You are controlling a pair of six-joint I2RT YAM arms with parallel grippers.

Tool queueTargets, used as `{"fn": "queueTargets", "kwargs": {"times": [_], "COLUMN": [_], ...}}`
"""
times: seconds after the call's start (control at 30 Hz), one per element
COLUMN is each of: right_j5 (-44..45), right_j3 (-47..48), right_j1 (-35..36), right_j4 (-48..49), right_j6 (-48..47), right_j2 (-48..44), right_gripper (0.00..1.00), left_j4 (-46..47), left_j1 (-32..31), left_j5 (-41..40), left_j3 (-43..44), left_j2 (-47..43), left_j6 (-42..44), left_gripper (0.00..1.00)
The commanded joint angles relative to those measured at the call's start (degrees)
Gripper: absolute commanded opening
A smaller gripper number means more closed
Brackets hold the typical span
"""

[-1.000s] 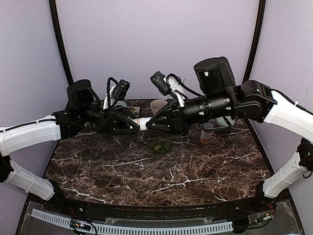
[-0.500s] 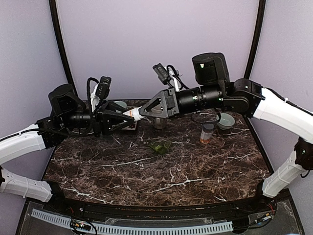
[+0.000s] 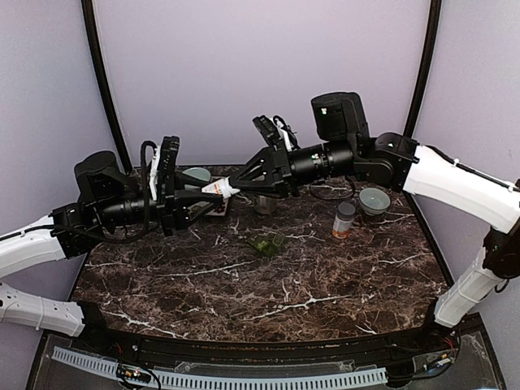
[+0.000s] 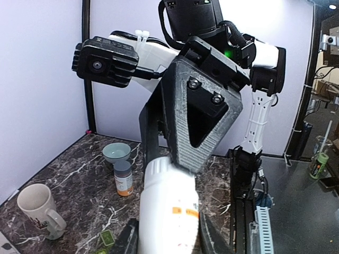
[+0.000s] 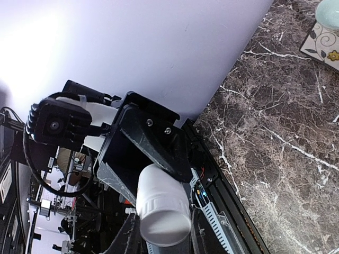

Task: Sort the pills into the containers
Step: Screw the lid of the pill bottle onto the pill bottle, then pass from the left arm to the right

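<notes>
Clamping one white cylindrical plastic pill bottle point(image 3: 218, 189) from opposite ends, the two arms are holding it in the air above the dark marble-patterned surface point(image 3: 268, 292). The left end effector point(image 3: 208, 199) is gripping the labelled body, and the right end effector point(image 3: 241, 188) is gripping the ribbed cap end. The small flat dark green rectangular plastic pill box point(image 3: 266, 242) is lying on the surface below the bottle, near the middle, well apart from both end effectors. An amber plastic pill bottle point(image 3: 344, 221) and a pale green bowl point(image 3: 374, 199) are standing to its right. No pills are showing in any view, so they are presumably sitting inside the bottles. The white bottle is looking rigid, light and smooth-walled, so it is liable to slip under twisting. The ribbed cap is offering the surer purchase for turning. The pill box is appearing thin, light and stiff, and is likely to slide on the polished surface when nudged. The suitable hold is across its two long outer walls, or by pinning one rim during filling. Loose pills are expected to be small, hard and prone to rolling, so pouring low over the compartments is advisable.
</notes>
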Motion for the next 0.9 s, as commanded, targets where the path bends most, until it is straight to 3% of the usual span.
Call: {"fn": "queueTargets", "kwargs": {"times": [0.0, 0.2, 0.23, 0.37, 0.53, 0.7, 0.87], "right_j5": [0.79, 0.89, 1.34, 3.35, 5.84, 10.13, 23.87], "right_j3": [-0.6, 0.51, 0.77, 2.19, 2.28, 2.36, 5.56], "right_j1": [-0.48, -0.56, -0.56, -0.65, -1.06, -1.51, -1.54], "right_j4": [-4.42, -4.87, -5.06, -6.35, -6.8, -8.45, -18.94], "right_j6": [6.79, 6.18, 5.74, 3.45, 0.84, -2.41, -10.95], "right_j2": [2.33, 4.05, 4.02, 3.88, 3.2, 0.93, 0.63], "right_gripper": [0.0, 0.0, 0.0, 0.0, 0.0, 0.0, 0.0], "left_j4": [3.06, 2.01, 2.08, 2.05, 0.96, -0.37, 1.02], "left_j1": [-2.89, -5.47, -5.48, -5.48, -5.48, -5.48, -5.48], "left_j5": [-6.24, -10.83, -10.98, -11.06, -11.34, -11.88, -16.62], "left_j3": [1.44, 1.52, 1.27, 0.53, 0.11, -0.26, -2.22], "left_j2": [-1.88, -1.79, -1.84, -2.21, -2.68, -2.92, -3.82], "left_j6": [12.99, 16.94, 16.71, 15.1, 13.81, 13.0, 11.35], "left_gripper": [0.0, 0.0, 0.04, 0.38, 0.69, 0.75, 0.76]}}
